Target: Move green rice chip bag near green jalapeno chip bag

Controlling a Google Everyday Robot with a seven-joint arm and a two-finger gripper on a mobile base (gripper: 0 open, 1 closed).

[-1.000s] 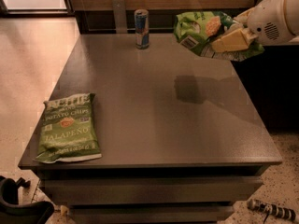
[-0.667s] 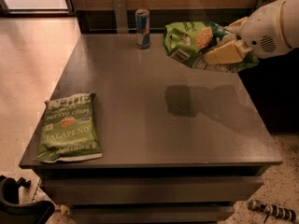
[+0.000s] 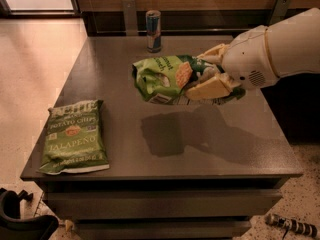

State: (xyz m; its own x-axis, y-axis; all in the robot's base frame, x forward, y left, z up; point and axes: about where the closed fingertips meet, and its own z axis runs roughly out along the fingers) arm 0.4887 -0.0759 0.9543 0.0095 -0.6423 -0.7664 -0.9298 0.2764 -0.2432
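The green rice chip bag (image 3: 160,78) is bright green with orange chip pictures. It hangs in the air above the middle of the table, held by my gripper (image 3: 209,76), which is shut on its right end. The white arm reaches in from the right. The bag's shadow falls on the tabletop just below it. The green jalapeno chip bag (image 3: 74,136) lies flat at the table's front left corner, well to the left of and below the held bag.
A blue and silver drink can (image 3: 153,30) stands at the back edge of the grey table (image 3: 240,149). A wooden wall runs behind. Dark objects lie on the floor at the front left (image 3: 20,219) and front right (image 3: 292,225).
My gripper has carried the rice chip bag leftward and toward the front, from the back right corner to above the table's middle. The jalapeno bag and can have not moved.
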